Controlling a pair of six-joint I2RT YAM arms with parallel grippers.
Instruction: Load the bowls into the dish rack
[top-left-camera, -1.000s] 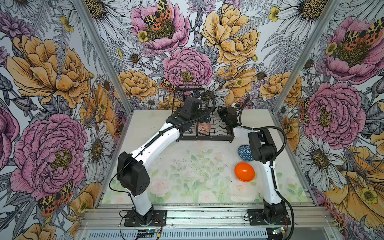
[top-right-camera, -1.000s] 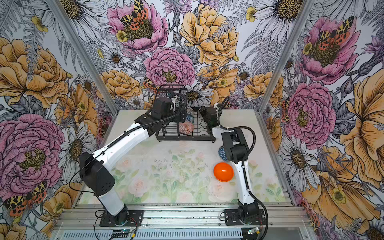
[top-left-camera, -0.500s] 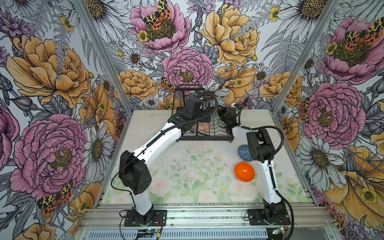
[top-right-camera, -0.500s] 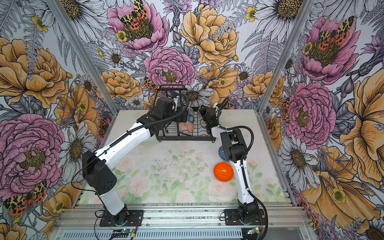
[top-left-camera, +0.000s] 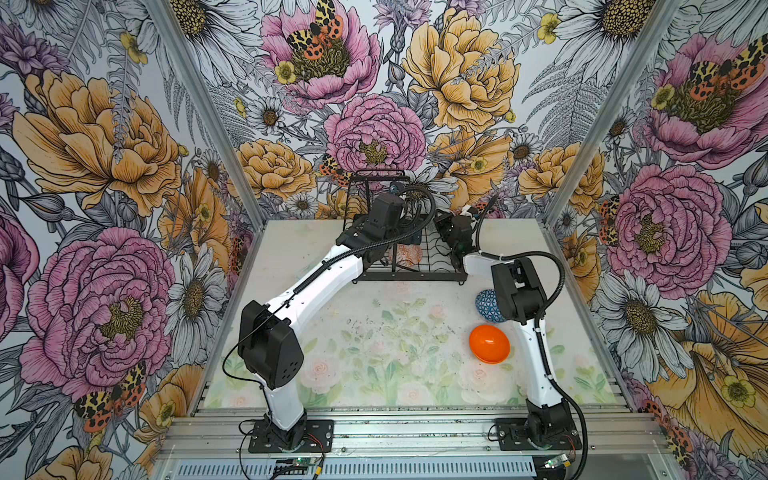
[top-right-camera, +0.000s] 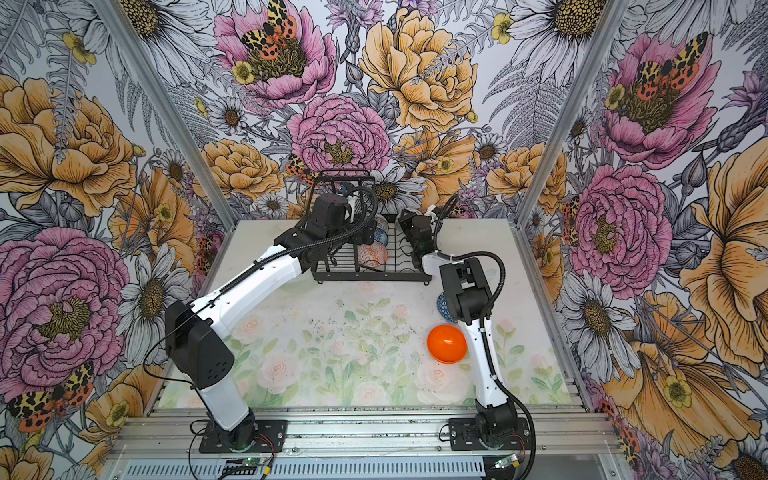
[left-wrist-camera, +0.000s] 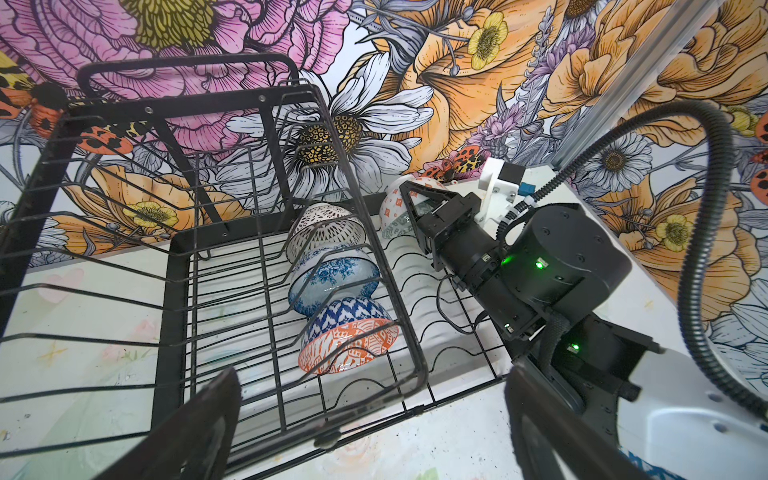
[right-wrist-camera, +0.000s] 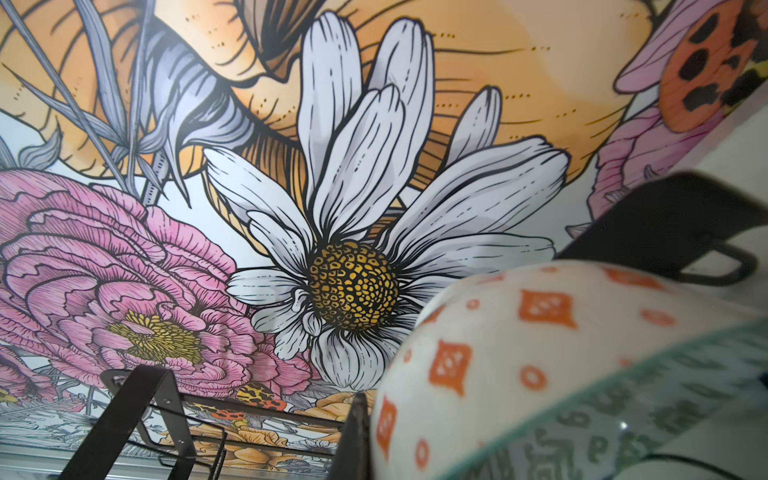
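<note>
rack: black wire, flat base of wavy wires, raised basket on one side; at the table's far edge.
racked bowls: three glazed round bowls on edge in a touching row on the base: lattice bowl, floral bowl, zigzag bowl with an orange band.
held bowl: white, orange diamonds, grey-green inner band; tilted over the rack's far right wires, contact unclear.
right claw: pinched on the held bowl's rim.
right arm: upright from its base, folded at the elbow, forearm reaching to the rack.
left claw: fingers wide apart, empty, above the rack's near edge.
left arm: stretched long and low toward the rack.
orange bowl: plain, glossy, on the table by the right arm.
triangle bowl: dark blue, just behind it, partly hidden.
</note>
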